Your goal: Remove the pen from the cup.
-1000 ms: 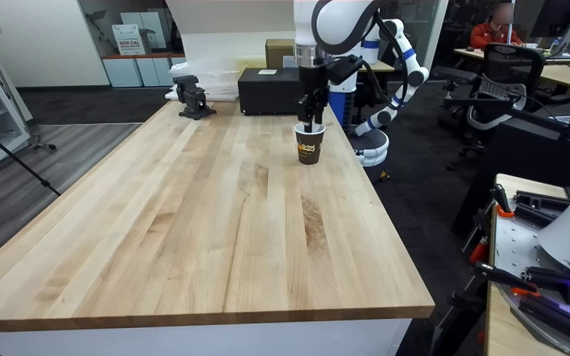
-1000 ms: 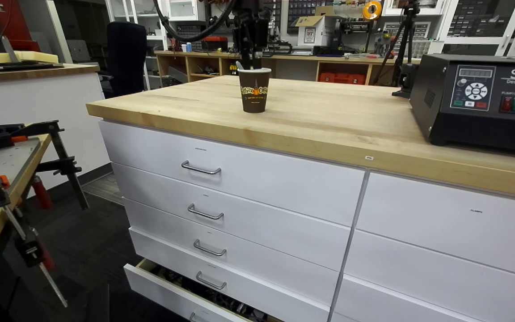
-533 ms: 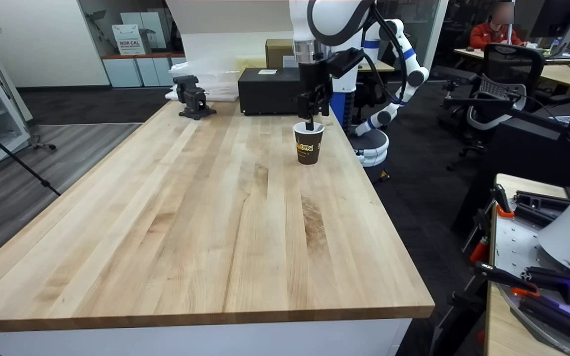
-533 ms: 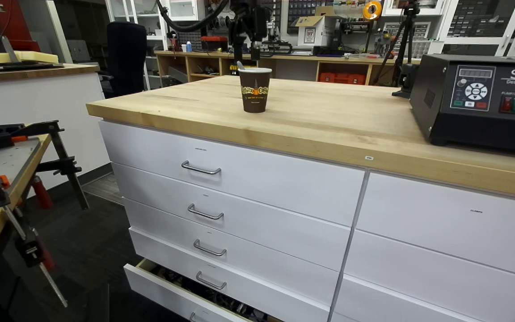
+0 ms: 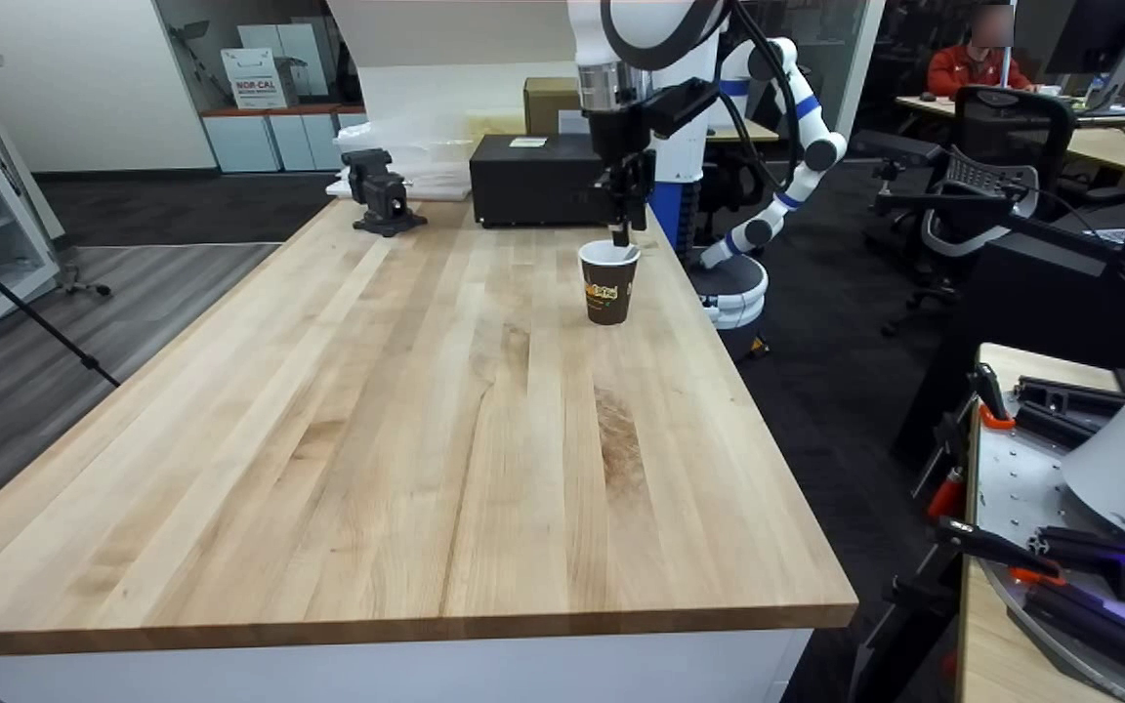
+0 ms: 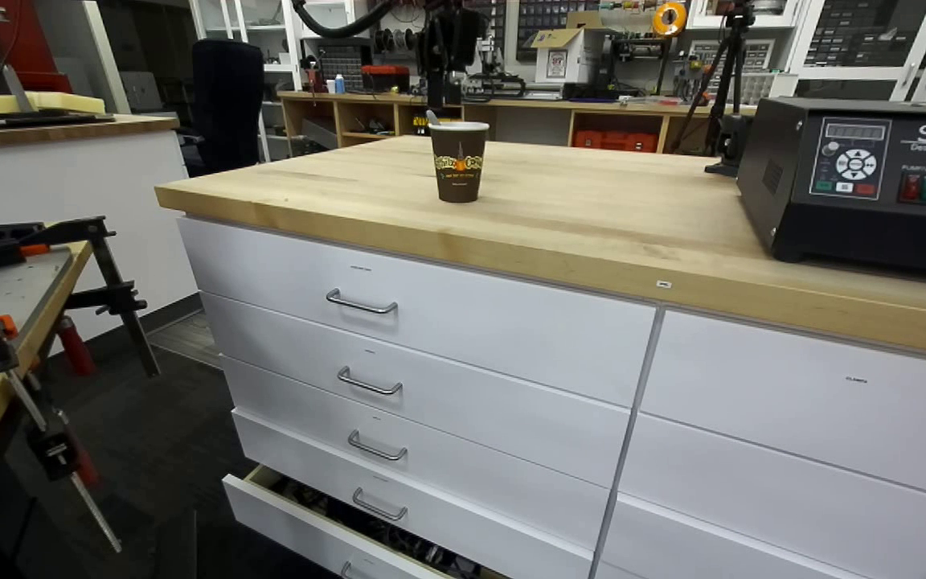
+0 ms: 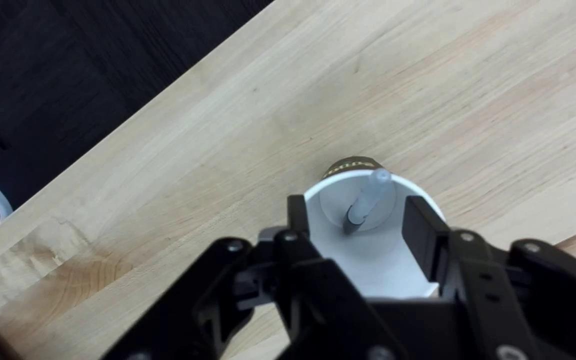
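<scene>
The cup (image 5: 607, 293) is dark brown with a white rim and stands upright on the table. It also shows in an exterior view (image 6: 459, 165) and in the wrist view (image 7: 368, 265). The pen (image 7: 368, 197) leans inside the cup. Its pale grey end rests at the rim, and its dark lower part reaches towards the bottom. The pen's end (image 6: 432, 117) sticks out above the rim. My gripper (image 7: 355, 220) is open and empty. In the wrist view, the pen shows between its fingers without contact. In an exterior view, the gripper (image 6: 443, 96) is just above the cup.
The wooden table (image 5: 406, 439) has its edge (image 7: 143, 110) close to the cup. A black box (image 5: 533, 181) with a control panel (image 6: 849, 157) stands on the table. A small black vise (image 5: 384, 195) stands near the far left corner.
My gripper has risen a little out from the cup's rim, shifted slightly and turned about its upright axis. The cup and pen have stayed in place.
</scene>
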